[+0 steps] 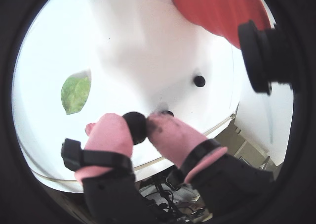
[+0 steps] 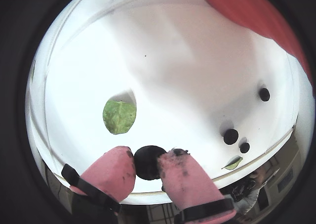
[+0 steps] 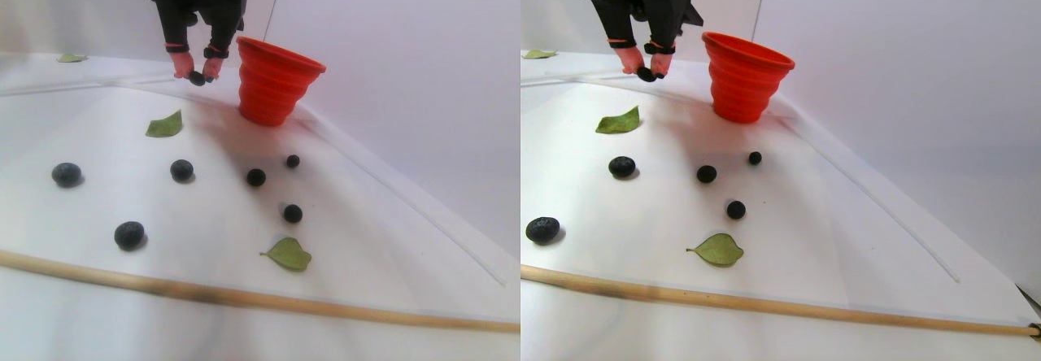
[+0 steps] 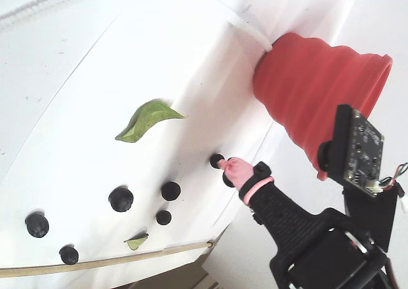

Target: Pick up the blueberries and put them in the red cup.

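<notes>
I have one blueberry (image 1: pixel 135 126) pinched between the two pink fingertips (image 1: pixel 111 132) of the claw (image 2: pixel 148 163); both wrist views show the pads pressed on its two sides. In the stereo pair view the claw (image 3: pixel 196 76) hangs above the white surface (image 3: pixel 219 255), just to the left of the red cup (image 3: pixel 272 82) and a little below its rim. So I judge that the picking is done for this berry and the carrying step is now in hand.

The other blueberries lie loose on the surface: in the left half of the stereo pair view I count six, for example one at the far left (image 3: pixel 66 174) and one near the middle (image 3: pixel 256 176). They are well apart from the cup. Green leaves (image 3: pixel 165 125) lie between them and should stay there.

For the next move, I think the claw must rise higher than the rim, go sideways until it stands over the opening, and only then spread. If it goes sideways at this height, the fingers may knock the cup wall. The berry is round and smooth, so I would move slowly.
</notes>
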`<move>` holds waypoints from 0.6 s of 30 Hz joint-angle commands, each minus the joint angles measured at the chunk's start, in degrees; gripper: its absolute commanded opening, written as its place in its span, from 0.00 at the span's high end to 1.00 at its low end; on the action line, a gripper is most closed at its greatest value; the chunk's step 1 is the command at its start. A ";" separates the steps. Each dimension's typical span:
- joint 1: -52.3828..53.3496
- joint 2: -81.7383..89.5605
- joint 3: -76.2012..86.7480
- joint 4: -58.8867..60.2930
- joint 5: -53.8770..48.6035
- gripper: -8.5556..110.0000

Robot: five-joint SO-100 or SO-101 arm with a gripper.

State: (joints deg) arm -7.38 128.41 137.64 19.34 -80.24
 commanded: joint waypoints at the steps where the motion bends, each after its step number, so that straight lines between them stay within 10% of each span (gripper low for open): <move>1: 0.70 6.42 -4.48 2.02 -0.26 0.85; 18: 5.10 8.70 -11.34 5.89 -1.76 0.85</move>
State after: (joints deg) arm -4.75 132.01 131.13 25.05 -81.47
